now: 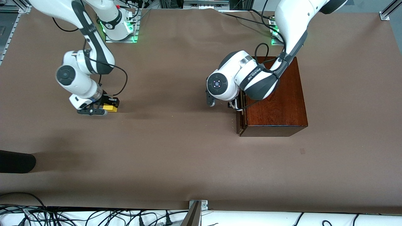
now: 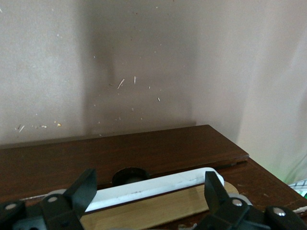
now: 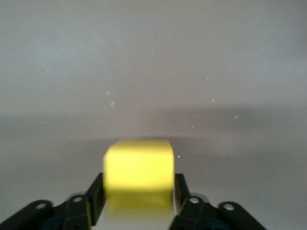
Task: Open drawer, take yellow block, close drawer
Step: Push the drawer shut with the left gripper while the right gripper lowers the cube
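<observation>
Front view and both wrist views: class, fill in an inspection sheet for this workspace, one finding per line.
Surface: brown table cover, a few pale specks.
Job's things: drawer of the wooden box looks nearly shut; yellow block toward the right arm's end.
Clutter: black rounded object at the table's edge, nearer the camera than the block.
Grippers: left hand open, straddling the white bar handle; right hand low at the block.
Cables: black leads on the arms; tangle below the table's near edge.
Surroundings: aluminium rail by the table.
</observation>
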